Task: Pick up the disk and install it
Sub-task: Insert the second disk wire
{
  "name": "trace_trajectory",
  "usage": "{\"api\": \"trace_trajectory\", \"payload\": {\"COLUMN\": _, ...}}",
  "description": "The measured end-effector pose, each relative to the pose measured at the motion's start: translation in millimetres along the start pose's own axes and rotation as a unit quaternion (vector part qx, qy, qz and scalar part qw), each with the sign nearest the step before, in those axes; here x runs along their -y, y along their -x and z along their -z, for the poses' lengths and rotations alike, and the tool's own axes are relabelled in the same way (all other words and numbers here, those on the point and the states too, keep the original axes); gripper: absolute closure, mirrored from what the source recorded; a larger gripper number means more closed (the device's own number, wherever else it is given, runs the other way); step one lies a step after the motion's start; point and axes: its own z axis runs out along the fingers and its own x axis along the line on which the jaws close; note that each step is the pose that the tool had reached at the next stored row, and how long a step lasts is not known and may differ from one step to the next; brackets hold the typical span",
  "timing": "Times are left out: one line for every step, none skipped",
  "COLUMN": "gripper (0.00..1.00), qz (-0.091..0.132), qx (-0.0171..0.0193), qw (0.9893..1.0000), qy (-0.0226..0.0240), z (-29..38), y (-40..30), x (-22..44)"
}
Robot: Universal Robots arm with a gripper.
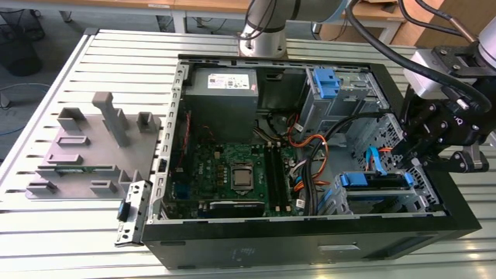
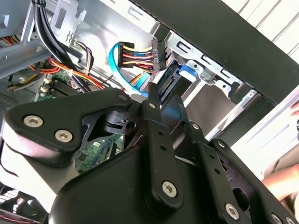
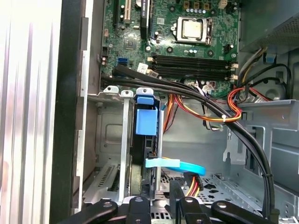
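Observation:
The disk (image 1: 374, 181) sits in the drive cage at the front corner of the open computer case, on the exterior view's right, its blue rail facing into the case. In the first wrist view the disk (image 3: 145, 122) stands edge-on in the cage, with a light-blue flat cable across it. My gripper (image 1: 409, 165) hangs over the same cage, at the disk's outer end. In both wrist views the gripper (image 2: 164, 98) (image 3: 160, 198) points straight at the disk (image 2: 180, 74) from very close.
The black case wall (image 1: 434, 192) runs close beside the gripper. Black, orange and yellow cables (image 3: 205, 107) cross next to the cage. A bare blue bracket (image 1: 327, 81) sits in the upper bay. A grey fixture (image 1: 85, 145) lies on the slatted table.

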Motion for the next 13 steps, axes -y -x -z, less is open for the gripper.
{"api": "trace_trajectory", "payload": {"gripper": 0.69, "qz": 0.005, "qx": 0.0, "qw": 1.0, "qy": 0.0003, "z": -0.1, "y": 0.0, "x": 0.0}}
{"api": "trace_trajectory", "payload": {"gripper": 0.69, "qz": 0.011, "qx": 0.0, "qw": 0.9999, "qy": 0.0006, "z": -0.1, "y": 0.0, "x": 0.0}}
{"api": "trace_trajectory", "payload": {"gripper": 0.69, "qz": 0.017, "qx": -0.0001, "qw": 0.9999, "qy": 0.0009, "z": -0.1, "y": 0.0, "x": 0.0}}
{"api": "trace_trajectory", "payload": {"gripper": 0.69, "qz": 0.022, "qx": -0.0001, "qw": 0.9998, "qy": 0.0012, "z": -0.1, "y": 0.0, "x": 0.2}}
{"api": "trace_trajectory", "payload": {"gripper": 0.69, "qz": 0.027, "qx": -0.0001, "qw": 0.9996, "qy": 0.0014, "z": -0.1, "y": 0.0, "x": 0.6}}
{"api": "trace_trajectory", "payload": {"gripper": 0.69, "qz": 0.031, "qx": -0.0001, "qw": 0.9995, "qy": 0.0016, "z": -0.2, "y": -0.1, "x": 1.2}}
{"api": "trace_trajectory", "payload": {"gripper": 0.69, "qz": 0.034, "qx": -0.0001, "qw": 0.9994, "qy": 0.0018, "z": -0.2, "y": -0.2, "x": 1.8}}
{"api": "trace_trajectory", "payload": {"gripper": 0.69, "qz": 0.036, "qx": -0.0002, "qw": 0.9993, "qy": 0.0019, "z": -0.2, "y": -0.2, "x": 2.7}}
{"api": "trace_trajectory", "payload": {"gripper": 0.69, "qz": 0.038, "qx": -0.0002, "qw": 0.9993, "qy": 0.002, "z": -0.2, "y": -0.2, "x": 3.7}}
{"api": "trace_trajectory", "payload": {"gripper": 0.69, "qz": 0.04, "qx": -0.0002, "qw": 0.9992, "qy": 0.0021, "z": -0.3, "y": -0.3, "x": 4.9}}
{"api": "trace_trajectory", "payload": {"gripper": 0.69, "qz": 0.041, "qx": -0.0002, "qw": 0.9992, "qy": 0.0022, "z": -0.4, "y": -0.3, "x": 6.1}}
{"api": "trace_trajectory", "payload": {"gripper": 0.69, "qz": 0.043, "qx": -0.0002, "qw": 0.9991, "qy": 0.0023, "z": -0.5, "y": -0.2, "x": 7.1}}
{"api": "trace_trajectory", "payload": {"gripper": 0.69, "qz": 0.044, "qx": -0.0002, "qw": 0.999, "qy": 0.0023, "z": -0.5, "y": -0.1, "x": 8.0}}
